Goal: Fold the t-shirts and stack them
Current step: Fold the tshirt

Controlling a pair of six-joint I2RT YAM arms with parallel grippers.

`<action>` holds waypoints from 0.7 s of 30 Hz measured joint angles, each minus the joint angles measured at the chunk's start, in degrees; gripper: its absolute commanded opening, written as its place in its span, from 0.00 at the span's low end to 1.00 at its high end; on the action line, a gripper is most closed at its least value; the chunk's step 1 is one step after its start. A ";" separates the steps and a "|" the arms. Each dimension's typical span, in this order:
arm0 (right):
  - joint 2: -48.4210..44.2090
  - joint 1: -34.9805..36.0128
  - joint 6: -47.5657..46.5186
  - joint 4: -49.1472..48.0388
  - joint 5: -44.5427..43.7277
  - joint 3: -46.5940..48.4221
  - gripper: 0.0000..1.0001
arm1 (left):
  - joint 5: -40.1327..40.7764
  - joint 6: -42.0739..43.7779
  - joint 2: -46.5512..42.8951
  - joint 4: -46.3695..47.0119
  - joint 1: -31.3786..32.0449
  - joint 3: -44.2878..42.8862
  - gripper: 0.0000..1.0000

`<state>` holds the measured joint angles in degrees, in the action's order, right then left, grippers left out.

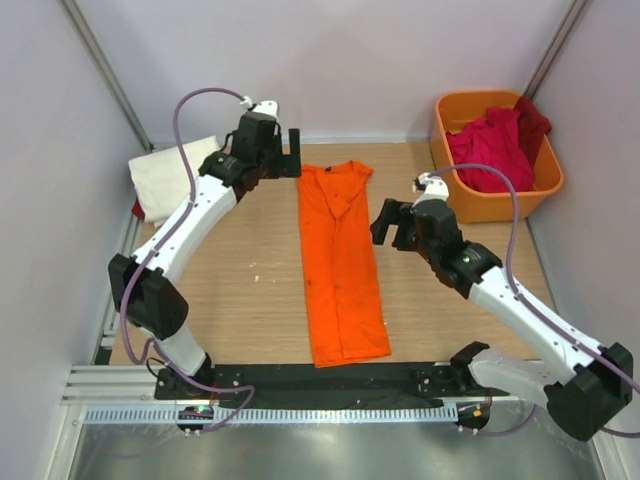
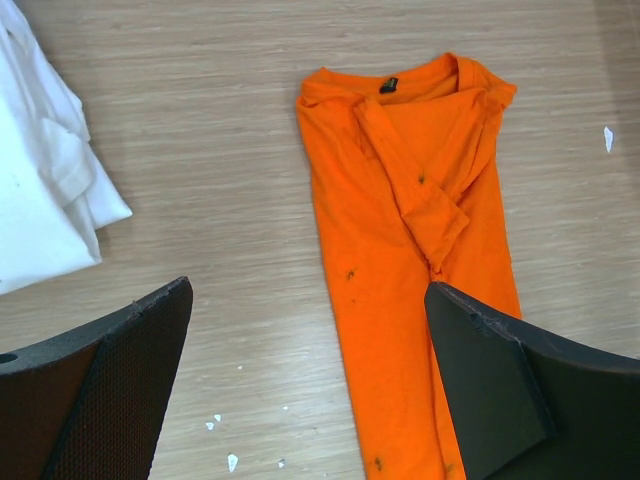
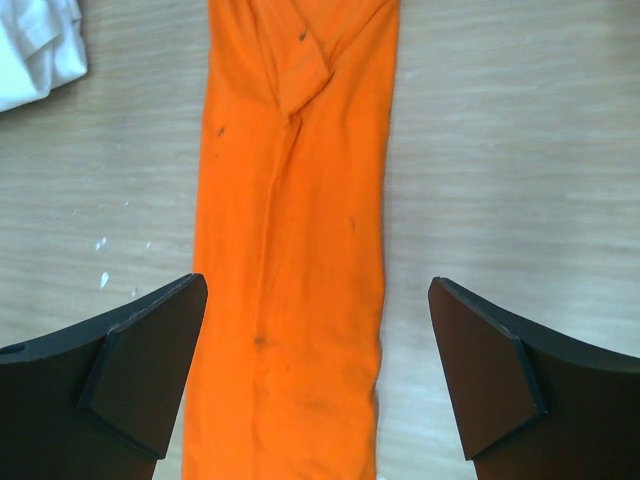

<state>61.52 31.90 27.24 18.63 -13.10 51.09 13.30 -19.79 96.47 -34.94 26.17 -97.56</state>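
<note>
A bright orange t-shirt (image 1: 340, 265) lies flat in the middle of the table, folded lengthwise into a long narrow strip with its collar at the far end (image 2: 400, 230) (image 3: 290, 230). A cream-white t-shirt (image 1: 170, 175) lies folded at the back left (image 2: 40, 190). Crimson and dark red t-shirts (image 1: 490, 145) are heaped in the tub. My left gripper (image 1: 290, 152) hovers open just left of the orange collar, holding nothing (image 2: 308, 300). Open and empty too, my right gripper (image 1: 392, 225) hangs above the strip's right edge, and its fingers straddle the strip in the wrist view (image 3: 318, 295).
An orange plastic tub (image 1: 545, 185) stands at the back right corner. A bit of dark red cloth (image 1: 137, 208) peeks from under the white shirt. Metal frame posts and grey walls close in the table. A black rail (image 1: 320, 380) runs along the near edge.
</note>
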 measured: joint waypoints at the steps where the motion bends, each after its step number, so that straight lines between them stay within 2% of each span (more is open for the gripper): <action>1: -1.66 0.22 0.70 0.66 0.37 -1.01 1.00 | 0.33 0.33 0.00 0.00 0.57 0.00 1.00; 9: -21.05 6.14 13.03 12.61 0.83 -13.42 1.00 | 2.43 0.46 -0.90 -0.02 6.01 1.29 1.00; 15: -32.72 6.62 21.42 22.73 1.97 -19.98 1.00 | -1.88 -7.23 -13.77 -0.31 10.88 19.58 1.00; 21: -33.11 6.64 23.50 27.71 3.89 -20.59 1.00 | -1.53 -15.04 -24.76 -1.31 17.97 36.37 1.00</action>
<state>28.40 38.54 50.74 46.35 -9.21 30.50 11.77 -34.83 71.70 -36.25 44.14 -61.19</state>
